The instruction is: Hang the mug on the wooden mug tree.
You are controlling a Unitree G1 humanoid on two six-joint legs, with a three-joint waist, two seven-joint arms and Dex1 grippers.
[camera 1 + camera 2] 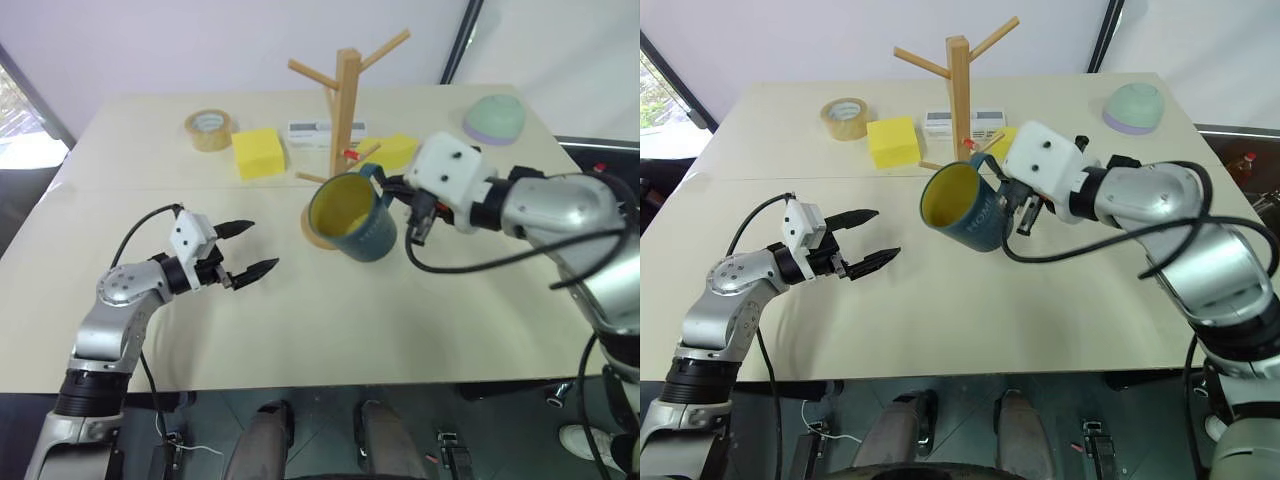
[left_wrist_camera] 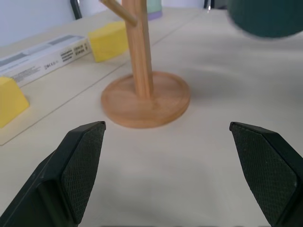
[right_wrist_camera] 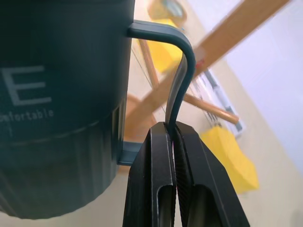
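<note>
The dark teal mug (image 1: 352, 218) with a yellow inside hangs tilted in the air, its mouth turned toward the left, just in front of the wooden mug tree (image 1: 346, 100). My right gripper (image 3: 174, 156) is shut on the mug's loop handle (image 3: 176, 66), and the tree's post and pegs run right behind that handle. The tree's round base (image 2: 144, 100) stands on the table beyond my left gripper (image 1: 250, 248), which is open and holds nothing, low over the table to the left of the mug.
Behind the tree lie two yellow blocks (image 1: 259, 153), a white flat box (image 1: 312, 133) and a roll of tape (image 1: 208, 129). A mint-green dome bowl (image 1: 494, 118) sits at the back right. The beige table (image 1: 320, 320) stretches bare in front of the grippers.
</note>
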